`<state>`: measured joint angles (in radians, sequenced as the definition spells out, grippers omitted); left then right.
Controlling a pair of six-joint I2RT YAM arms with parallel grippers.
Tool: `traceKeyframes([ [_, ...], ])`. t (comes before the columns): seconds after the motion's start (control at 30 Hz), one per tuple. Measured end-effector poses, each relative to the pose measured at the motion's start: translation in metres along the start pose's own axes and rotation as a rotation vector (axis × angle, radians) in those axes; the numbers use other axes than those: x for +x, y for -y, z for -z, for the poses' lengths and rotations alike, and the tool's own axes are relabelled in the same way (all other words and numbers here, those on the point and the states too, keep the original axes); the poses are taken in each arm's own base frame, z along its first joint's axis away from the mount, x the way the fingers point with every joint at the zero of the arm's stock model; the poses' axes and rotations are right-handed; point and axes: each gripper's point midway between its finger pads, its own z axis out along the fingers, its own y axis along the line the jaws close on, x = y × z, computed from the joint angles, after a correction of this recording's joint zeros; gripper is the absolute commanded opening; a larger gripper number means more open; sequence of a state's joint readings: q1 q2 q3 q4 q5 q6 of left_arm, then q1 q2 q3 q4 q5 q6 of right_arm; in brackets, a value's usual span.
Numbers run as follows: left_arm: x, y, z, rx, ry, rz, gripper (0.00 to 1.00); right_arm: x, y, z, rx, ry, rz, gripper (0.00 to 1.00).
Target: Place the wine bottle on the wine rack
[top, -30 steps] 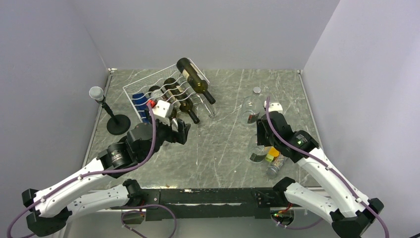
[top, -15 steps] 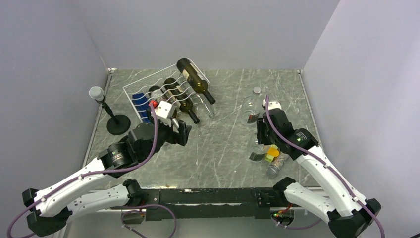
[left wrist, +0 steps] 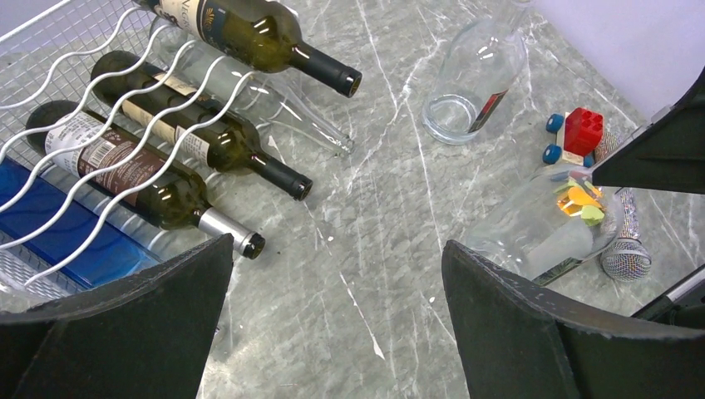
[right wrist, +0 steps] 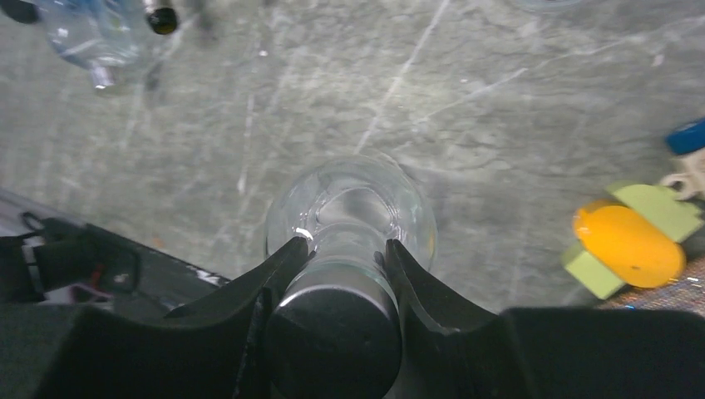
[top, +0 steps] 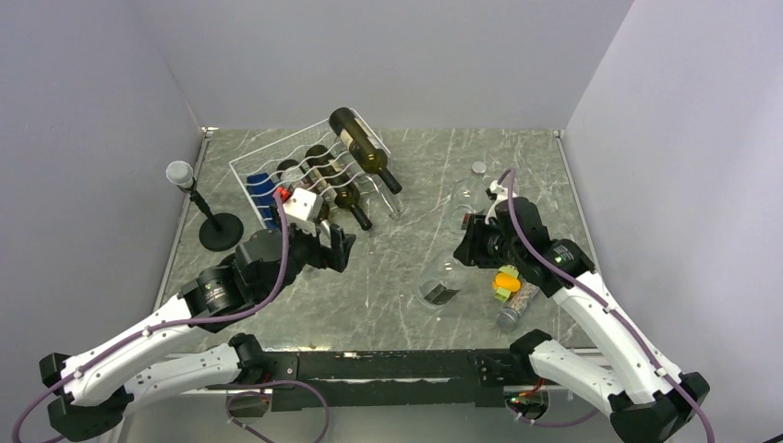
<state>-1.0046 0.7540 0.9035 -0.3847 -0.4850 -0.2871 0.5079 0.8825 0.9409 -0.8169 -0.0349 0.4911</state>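
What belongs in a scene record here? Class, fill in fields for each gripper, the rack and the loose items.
left gripper: open, empty, near the wine rack
right gripper: shut on the neck of the clear bottle
wine rack: three dark bottles in its cradles
loose items: orange-and-green toy, microphone on table

Open tabletop [top: 388, 268] lies between the wine rack [top: 286, 155] and toys [top: 505, 281].

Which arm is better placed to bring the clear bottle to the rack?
Right: the right hand grips the clear bottle by its neck; the left hand hangs open and empty near the wine rack.
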Motion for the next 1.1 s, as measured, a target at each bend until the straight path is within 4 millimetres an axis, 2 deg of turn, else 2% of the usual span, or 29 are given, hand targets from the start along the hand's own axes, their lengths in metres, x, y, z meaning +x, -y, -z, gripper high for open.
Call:
traceKeyframes([
  [0.13, -0.002, 0.0, 0.002, 0.002, 0.006, 0.015, 0.99, -0.004, -0.017, -0.005, -0.077, 0.014, -0.082, 0.0],
  [0.43, -0.005, -0.001, 0.006, 0.004, 0.018, 0.035, 0.99, -0.012, -0.047, -0.03, -0.23, 0.05, -0.285, 0.0],
  [0.83, -0.008, -0.01, 0.017, -0.016, 0.032, 0.047, 0.99, -0.053, -0.077, -0.035, -0.407, 0.201, -0.425, 0.0],
  [1.1, -0.023, -0.023, 0.025, -0.071, 0.085, 0.066, 0.99, -0.072, -0.092, -0.046, -0.488, 0.254, -0.479, 0.0],
])
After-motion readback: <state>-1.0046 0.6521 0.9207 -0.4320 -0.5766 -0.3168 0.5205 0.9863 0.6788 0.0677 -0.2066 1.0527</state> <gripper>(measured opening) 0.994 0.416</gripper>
